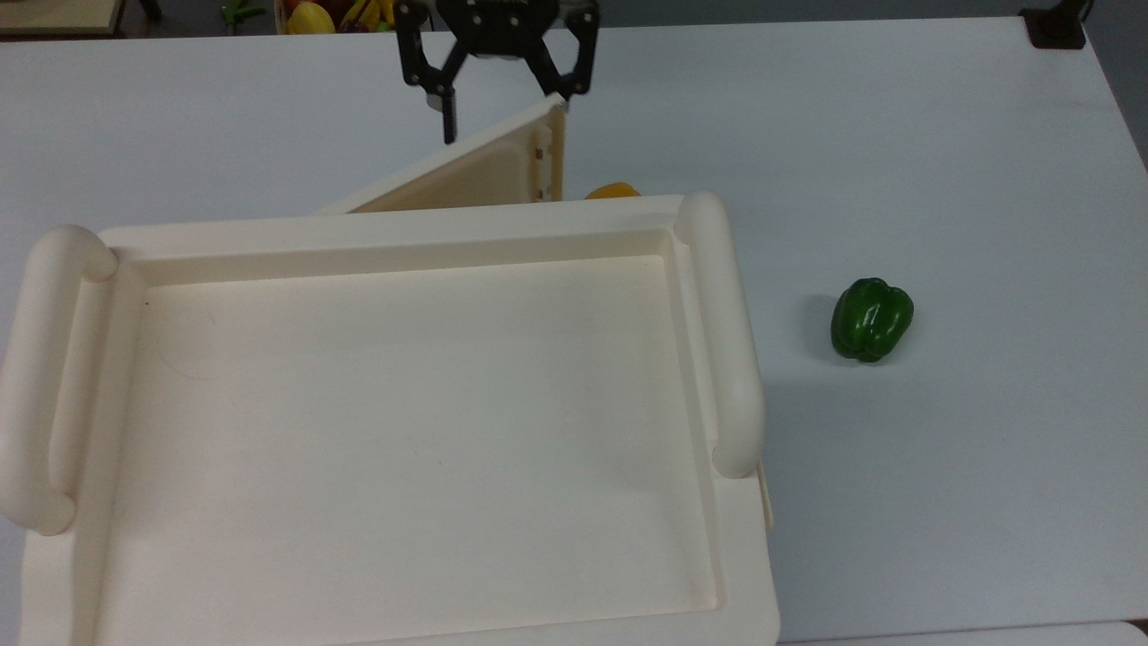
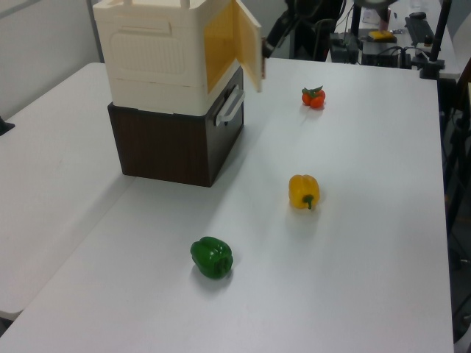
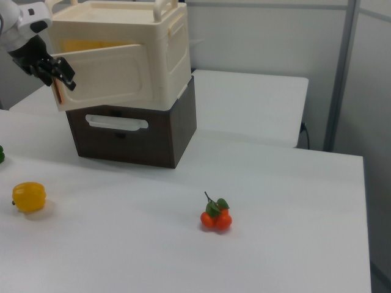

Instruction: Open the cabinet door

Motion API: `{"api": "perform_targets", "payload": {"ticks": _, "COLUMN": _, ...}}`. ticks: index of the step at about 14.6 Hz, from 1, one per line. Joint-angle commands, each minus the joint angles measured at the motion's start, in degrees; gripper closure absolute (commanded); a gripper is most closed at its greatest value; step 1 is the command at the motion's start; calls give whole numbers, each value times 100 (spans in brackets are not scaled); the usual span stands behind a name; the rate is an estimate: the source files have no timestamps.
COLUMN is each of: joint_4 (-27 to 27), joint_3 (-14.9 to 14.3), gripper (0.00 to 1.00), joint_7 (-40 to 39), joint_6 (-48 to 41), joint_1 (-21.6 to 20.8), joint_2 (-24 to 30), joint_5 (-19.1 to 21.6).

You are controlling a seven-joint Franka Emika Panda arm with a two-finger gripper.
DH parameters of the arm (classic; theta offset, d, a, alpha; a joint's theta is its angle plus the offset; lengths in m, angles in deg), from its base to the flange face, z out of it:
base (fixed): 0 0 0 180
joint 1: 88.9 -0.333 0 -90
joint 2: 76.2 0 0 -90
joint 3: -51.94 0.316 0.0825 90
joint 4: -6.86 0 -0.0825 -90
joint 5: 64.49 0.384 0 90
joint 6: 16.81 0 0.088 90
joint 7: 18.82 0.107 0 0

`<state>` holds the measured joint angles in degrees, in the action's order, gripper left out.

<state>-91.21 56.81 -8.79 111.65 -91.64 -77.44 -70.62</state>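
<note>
In the top view, the cabinet fills the lower left of the frame, standing on a dark drawer unit on the worktop. Beyond its far edge the cabinet door stands swung partly out. The gripper, fingers spread, straddles the door's free edge at top centre, probably hooking it to swing it wider.
</note>
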Motion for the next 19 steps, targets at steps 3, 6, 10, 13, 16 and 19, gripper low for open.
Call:
{"api": "perform_targets", "payload": {"ticks": 3, "joint_4": -151, "joint_3": -117, "gripper": 5, "joint_7": -1027, "joint_6": -1401, "joint_1": 835, "joint_2": 589, "joint_5": -64}}
{"api": "perform_targets", "payload": {"ticks": 6, "joint_4": -20, "joint_3": -468, "gripper": 0, "joint_7": -1302, "joint_6": -1788, "joint_1": 933, "joint_2": 677, "joint_5": -90}}
{"api": "perform_targets", "payload": {"ticks": 10, "joint_4": 130, "joint_3": -838, "gripper": 0, "joint_7": -1601, "joint_6": -2359, "joint_1": 933, "joint_2": 800, "joint_5": -108}}
{"api": "perform_targets", "payload": {"ticks": 13, "joint_4": 147, "joint_3": -865, "gripper": 0, "joint_7": -1584, "joint_6": -2553, "joint_1": 933, "joint_2": 984, "joint_5": -117}}
{"api": "perform_targets", "payload": {"ticks": 16, "joint_4": 507, "joint_3": -830, "gripper": 0, "joint_7": -1540, "joint_6": -3176, "joint_1": 854, "joint_2": 932, "joint_5": -29}}
{"api": "perform_targets", "payload": {"ticks": 19, "joint_4": 552, "joint_3": -759, "gripper": 0, "joint_7": -1313, "joint_6": -3599, "joint_1": 714, "joint_2": 924, "joint_5": 382}}
